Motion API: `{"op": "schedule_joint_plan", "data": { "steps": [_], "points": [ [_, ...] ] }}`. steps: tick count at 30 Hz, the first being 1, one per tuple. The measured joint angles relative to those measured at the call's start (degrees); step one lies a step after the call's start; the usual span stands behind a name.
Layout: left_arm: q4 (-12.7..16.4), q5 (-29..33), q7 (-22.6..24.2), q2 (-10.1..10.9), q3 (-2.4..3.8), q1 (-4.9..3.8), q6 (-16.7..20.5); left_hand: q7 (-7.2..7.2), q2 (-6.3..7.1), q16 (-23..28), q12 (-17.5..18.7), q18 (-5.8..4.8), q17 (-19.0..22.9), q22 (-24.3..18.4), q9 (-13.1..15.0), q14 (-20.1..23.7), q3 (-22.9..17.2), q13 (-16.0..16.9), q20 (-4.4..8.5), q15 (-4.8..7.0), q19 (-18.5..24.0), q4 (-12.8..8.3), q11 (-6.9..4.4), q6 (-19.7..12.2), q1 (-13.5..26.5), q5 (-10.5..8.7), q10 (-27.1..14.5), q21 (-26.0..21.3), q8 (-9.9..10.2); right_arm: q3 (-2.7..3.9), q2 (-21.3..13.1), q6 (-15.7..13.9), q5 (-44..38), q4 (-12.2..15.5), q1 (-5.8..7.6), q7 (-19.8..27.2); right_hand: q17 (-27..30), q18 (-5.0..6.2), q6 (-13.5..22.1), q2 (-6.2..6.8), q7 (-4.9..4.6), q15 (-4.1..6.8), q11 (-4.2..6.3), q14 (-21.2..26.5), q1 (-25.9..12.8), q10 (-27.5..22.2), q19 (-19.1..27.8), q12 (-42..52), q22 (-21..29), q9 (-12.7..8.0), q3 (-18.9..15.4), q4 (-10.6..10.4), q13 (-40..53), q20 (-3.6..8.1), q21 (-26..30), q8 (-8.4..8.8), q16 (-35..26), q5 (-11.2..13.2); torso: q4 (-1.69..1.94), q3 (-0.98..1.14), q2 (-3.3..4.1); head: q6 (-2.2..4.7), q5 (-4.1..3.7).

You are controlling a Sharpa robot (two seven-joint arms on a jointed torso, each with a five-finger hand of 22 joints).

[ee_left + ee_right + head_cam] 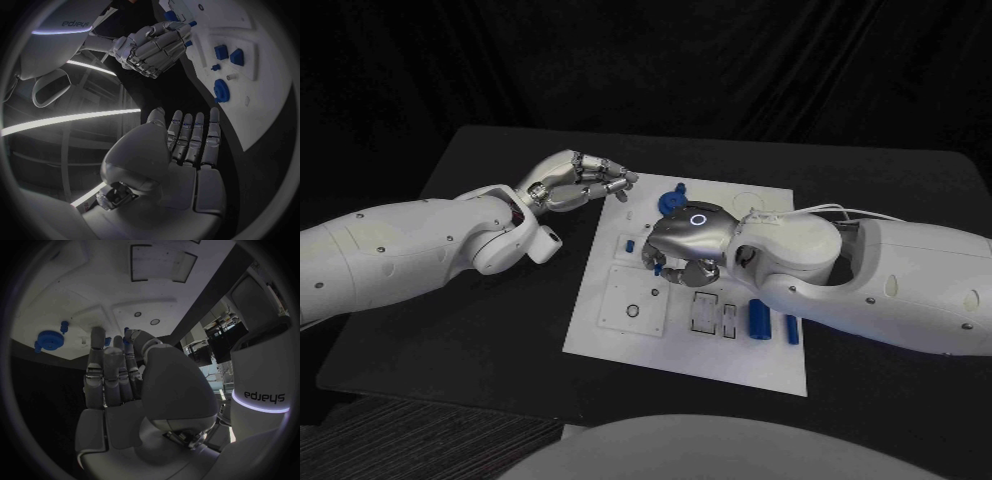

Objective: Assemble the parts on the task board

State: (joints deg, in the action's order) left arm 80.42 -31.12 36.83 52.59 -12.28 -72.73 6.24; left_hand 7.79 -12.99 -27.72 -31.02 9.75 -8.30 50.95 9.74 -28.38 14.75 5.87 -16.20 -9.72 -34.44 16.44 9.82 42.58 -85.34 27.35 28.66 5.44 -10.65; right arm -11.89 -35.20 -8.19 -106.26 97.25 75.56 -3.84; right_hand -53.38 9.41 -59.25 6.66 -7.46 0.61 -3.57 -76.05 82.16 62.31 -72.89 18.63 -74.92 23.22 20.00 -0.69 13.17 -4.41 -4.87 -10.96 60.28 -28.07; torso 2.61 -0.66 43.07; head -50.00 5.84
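The white task board (733, 365) lies mid-table. My right hand (687, 240) hovers over its middle with fingers pointing down. In the right wrist view the thumb and fingertips (103, 340) close around a small blue part (127, 332), which is mostly hidden. The left wrist view shows the same right hand (153, 45) curled, with blue at its fingertips. My left hand (574, 182) hangs over the black table off the board's far left corner. Its partly curled fingers (190, 135) hold nothing. A round blue gear (678, 193) (220, 91) (50, 339) sits at the board's far edge. A blue peg (630, 244) stands left of my right hand.
Two blue cylinders (760, 320) (792, 330) lie on the board's near right part, beside rectangular slots (715, 315) and a square recess with a ring (635, 312). Two more blue pieces (220, 51) (237, 56) sit near the gear. The black table (488, 330) surrounds the board.
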Motion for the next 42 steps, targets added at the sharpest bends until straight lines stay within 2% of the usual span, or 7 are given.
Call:
{"op": "schedule_joint_plan", "data": {
  "steps": [13, 20, 23, 31, 42],
  "points": [
    [-0.2, 0.0, -0.1, -0.2, 0.0, 0.0, 0.0, 0.0, -0.23, 0.0, 0.0, 0.0, 0.1, 0.0, -0.1, 0.0, 0.0, 0.0, 0.0, 0.0, 0.0, 0.0, 0.0, 0.0, -0.2, 0.0, 0.0, 0.0, 0.0, -0.01, 0.4, 0.0, -0.4, -0.6, -1.34, 0.0, 0.1, 0.0, 0.0, 0.09, 0.01, 0.0, 0.0, 0.0, 0.1, 0.0, 0.0, 0.0, 0.0, 0.0, 0.0, 0.0, 0.0, 0.0, 0.0, 0.15, 0.0, 0.0, 0.01, -0.04, 0.01, 0.0, -0.38],
    [-0.3, 0.0, -0.1, -0.3, 0.01, 0.02, 0.0, 0.0, -0.23, 0.0, 0.0, 0.0, 0.1, 0.0, 0.0, 0.0, -0.1, 0.0, 0.0, 0.0, 0.0, -0.1, 0.2, 0.0, -0.2, 0.0, 0.2, 0.0, 0.0, 0.0, 0.8, 0.0, -0.4, -1.4, -2.39, 0.0, 0.1, 0.0, 0.0, 0.1, 0.01, 0.0, 0.0, 0.0, 0.1, 0.0, 0.0, 0.0, 0.0, 0.0, 0.0, 0.0, -0.1, 0.0, 0.0, 0.32, 0.0, 0.0, 0.05, 0.05, 0.08, 0.0, -0.53],
    [-0.3, 0.0, -0.1, -0.2, 0.01, 0.03, 0.0, 0.0, -0.23, 0.0, 0.0, 0.0, 0.1, -0.1, -0.1, 0.0, -0.2, -0.1, 0.0, 0.0, 0.0, -0.2, 0.2, 0.0, -0.2, 0.0, 0.2, 0.0, 0.0, 0.0, 0.9, 0.0, -0.5, -1.6, -2.75, 0.0, 0.3, 0.0, 0.0, 0.12, 0.01, 0.0, 0.0, 0.0, 0.1, 0.0, 0.0, -0.2, 0.0, -0.1, -0.2, 0.2, -0.1, 0.0, 0.0, 0.33, 0.0, 0.0, 0.04, 0.08, 0.08, 0.0, -0.32],
    [-0.3, 0.0, -0.1, -0.2, 0.01, 0.05, 0.0, 0.0, -0.23, 0.0, 0.0, 0.0, 0.1, -0.1, -0.1, 0.0, -0.2, 0.0, 0.0, 0.0, 0.0, -0.2, 0.2, 0.0, -0.2, 0.0, 0.2, 0.0, 0.0, 0.02, 1.1, 0.0, -0.5, -1.7, -3.03, 0.0, 0.3, 0.0, 0.0, -0.03, 0.02, 0.0, 0.0, 0.0, 0.0, 0.0, 0.0, -0.2, 0.0, -0.1, -0.2, 0.2, 0.0, 0.0, 0.0, 0.44, 0.0, 0.2, -0.05, 0.09, 0.03, 0.0, -0.18],
    [-0.5, 0.0, -0.2, -0.3, 0.0, 0.09, -0.1, 0.0, -0.23, 0.0, 0.0, 0.0, 0.1, 0.0, -0.1, 0.0, -0.3, 0.0, 0.0, 0.0, 0.0, 0.0, 0.2, 0.0, -0.2, 0.0, 0.2, 0.0, 0.0, 0.0, 0.6, -0.1, -0.5, -1.1, -3.22, 0.0, 0.3, 0.0, 0.1, -0.1, 0.09, 0.0, 0.0, 0.0, -0.1, 0.0, 0.0, -0.2, 0.0, -0.1, 0.0, 0.3, -0.1, 0.0, 0.0, 0.49, 0.0, 0.2, 0.08, 0.1, 0.02, 0.01, -0.25]
  ]
}}
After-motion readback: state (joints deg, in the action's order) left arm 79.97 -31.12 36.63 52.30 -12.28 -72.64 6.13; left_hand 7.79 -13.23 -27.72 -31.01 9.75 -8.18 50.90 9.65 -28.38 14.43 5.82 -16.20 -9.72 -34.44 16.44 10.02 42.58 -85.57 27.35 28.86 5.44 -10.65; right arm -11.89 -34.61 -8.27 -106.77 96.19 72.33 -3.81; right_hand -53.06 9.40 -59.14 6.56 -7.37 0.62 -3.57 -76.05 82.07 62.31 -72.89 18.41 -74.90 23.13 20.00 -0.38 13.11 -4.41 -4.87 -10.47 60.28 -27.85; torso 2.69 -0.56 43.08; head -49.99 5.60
